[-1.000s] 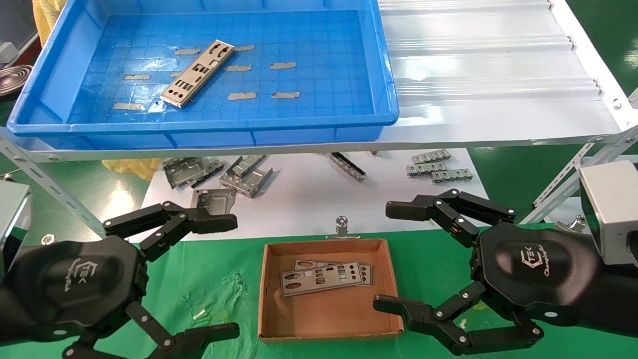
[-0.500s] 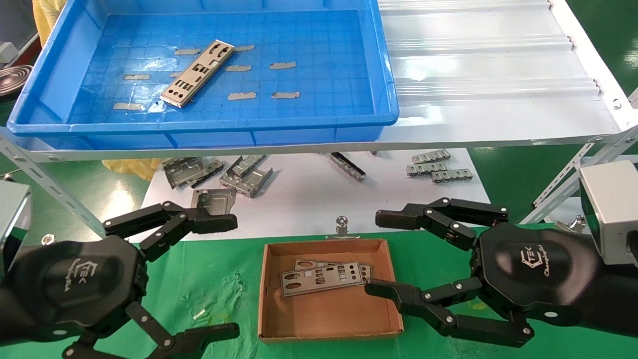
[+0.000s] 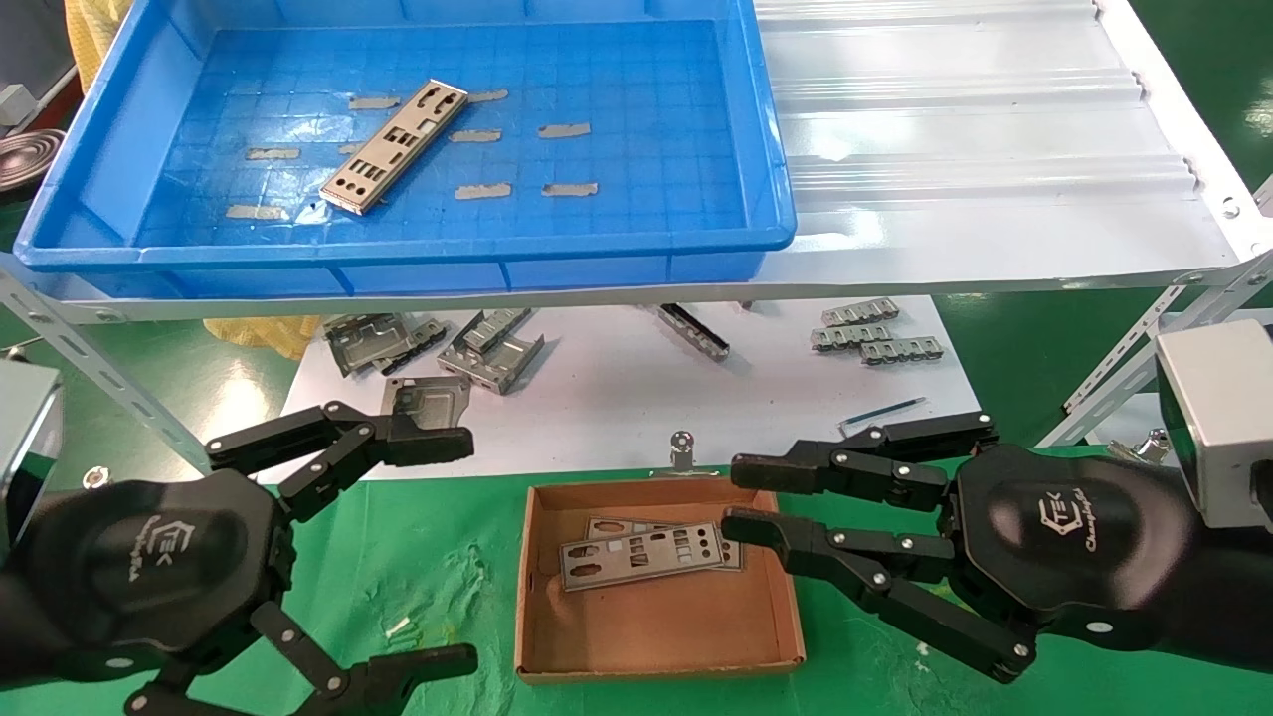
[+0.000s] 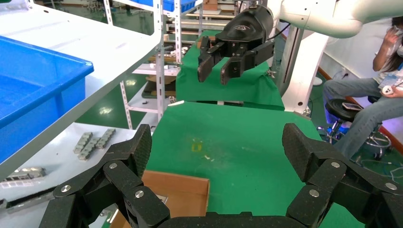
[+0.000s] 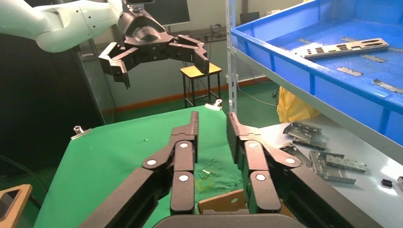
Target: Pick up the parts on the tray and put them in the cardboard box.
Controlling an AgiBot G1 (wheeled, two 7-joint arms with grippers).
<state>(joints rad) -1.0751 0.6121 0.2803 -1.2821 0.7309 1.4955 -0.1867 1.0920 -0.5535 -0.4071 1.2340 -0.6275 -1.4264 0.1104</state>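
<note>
One plate lies slantwise on the gridded floor of the blue tray, among short strips of grey tape. The tray sits on the white ribbed shelf. Two more plates lie overlapped in the cardboard box on the green desk below; the under one is mostly covered, so its shape is hard to read.

The right hand hangs at the box's right wall, empty, its fingers drawn close together with only a narrow gap between them; its lower finger reaches over the box rim near the top plate's end. The left hand hangs to the left of the box, fingers spread wide, holding nothing; its lower finger is partly cut off at the picture's edge.

Both hand housings carry a logo reading "TEK" and a second line too small to read.

Behind the box, on a white sheet, lie bent grey brackets, partly hidden under the shelf edge.
</note>
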